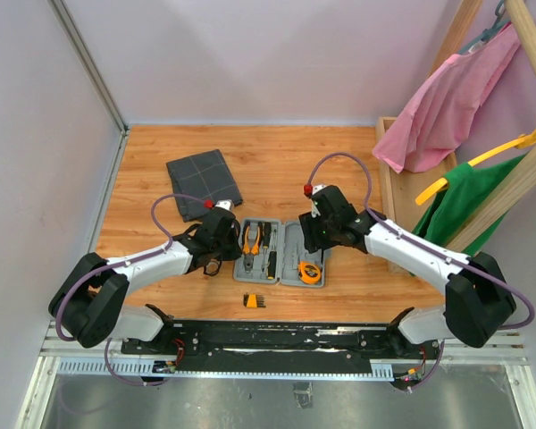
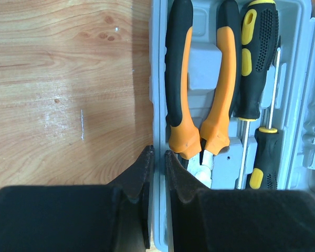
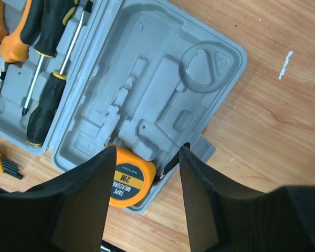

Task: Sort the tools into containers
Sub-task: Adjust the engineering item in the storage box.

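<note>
The light-grey case (image 1: 281, 253) lies open on the wooden table. Its left half holds the orange-and-black pliers (image 2: 227, 79) and two black-and-yellow screwdrivers (image 2: 257, 58) (image 2: 265, 160). My left gripper (image 2: 159, 167) is shut on the case's left rim (image 2: 158, 79). A round orange tape measure (image 3: 127, 177) lies in the near corner of the right half (image 3: 163, 79). My right gripper (image 3: 148, 149) hangs open just above it, and its fingers touch nothing. The small orange bit holder (image 1: 255, 300) lies on the table in front of the case. The dark grey pouch (image 1: 204, 183) lies flat at the back left.
A wooden rack (image 1: 402, 179) stands at the right edge with a pink garment (image 1: 447, 107) and a green one (image 1: 482, 201) on hangers. Walls close off the left and back. A black rail (image 1: 277, 338) runs along the near edge.
</note>
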Robot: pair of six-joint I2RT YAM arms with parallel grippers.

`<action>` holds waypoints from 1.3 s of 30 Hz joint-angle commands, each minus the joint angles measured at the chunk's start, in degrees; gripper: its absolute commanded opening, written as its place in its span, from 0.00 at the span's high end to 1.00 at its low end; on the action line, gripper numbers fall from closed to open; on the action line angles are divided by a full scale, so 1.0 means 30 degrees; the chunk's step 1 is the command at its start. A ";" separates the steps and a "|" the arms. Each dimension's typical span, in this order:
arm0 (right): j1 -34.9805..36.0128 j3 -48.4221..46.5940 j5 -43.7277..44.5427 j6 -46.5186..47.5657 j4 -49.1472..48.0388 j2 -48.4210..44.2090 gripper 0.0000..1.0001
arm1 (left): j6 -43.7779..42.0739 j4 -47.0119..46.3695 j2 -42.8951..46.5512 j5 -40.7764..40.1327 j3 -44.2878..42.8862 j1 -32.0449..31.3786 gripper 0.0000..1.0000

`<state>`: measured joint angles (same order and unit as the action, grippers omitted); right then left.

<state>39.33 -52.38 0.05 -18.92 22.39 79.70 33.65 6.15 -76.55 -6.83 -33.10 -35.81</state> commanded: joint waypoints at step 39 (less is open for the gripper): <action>0.7323 -0.3345 0.8194 0.0329 0.6955 0.5020 0.65 | -0.0077 -0.0041 -0.0146 0.0175 -0.0224 0.0043 0.97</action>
<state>58.89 -59.70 13.32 -16.82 36.53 92.44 33.89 6.04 -76.66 -6.44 -33.10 -35.81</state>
